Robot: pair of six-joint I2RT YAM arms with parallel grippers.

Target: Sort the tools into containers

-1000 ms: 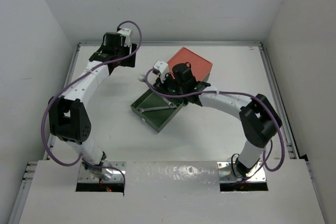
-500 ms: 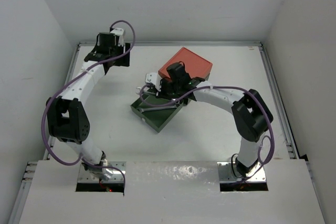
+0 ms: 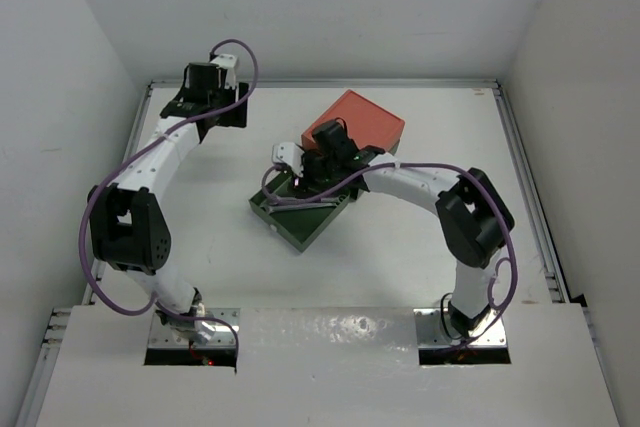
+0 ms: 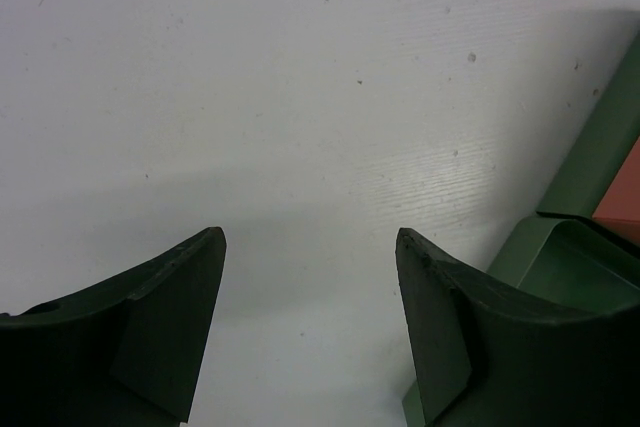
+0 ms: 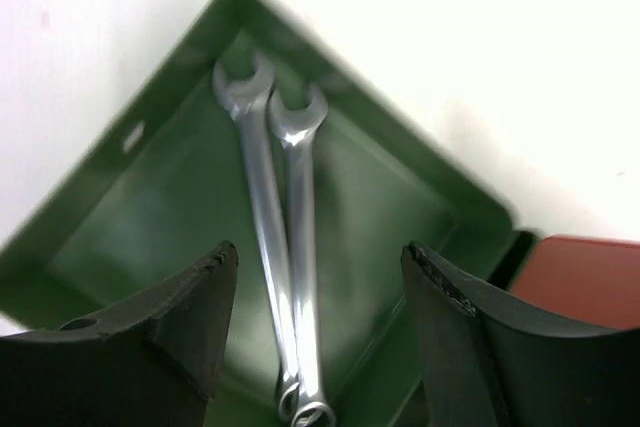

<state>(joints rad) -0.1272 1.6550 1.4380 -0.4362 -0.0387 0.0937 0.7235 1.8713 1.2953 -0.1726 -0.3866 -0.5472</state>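
Note:
Two silver wrenches (image 5: 262, 207) (image 5: 302, 247) lie side by side, flat on the floor of the dark green box (image 5: 160, 217), their open ends toward its far corner. My right gripper (image 5: 320, 257) hangs open just above them, touching neither. From above, this gripper (image 3: 290, 182) is over the green box (image 3: 300, 229), where a wrench (image 3: 300, 201) shows faintly. The orange-red box (image 3: 365, 117) stands behind it, touching it. My left gripper (image 4: 310, 242) is open over bare table at the back left (image 3: 232, 113). No black rod-like tools show.
The green box's edge (image 4: 600, 157) and a sliver of the orange-red box (image 4: 625, 182) show at the right of the left wrist view. Purple cables loop along both arms. Raised rails border the white table (image 3: 200, 237).
My right gripper came down over the green box and opened, and the wrench it carried now lies beside the other one. The left arm drew back slightly.

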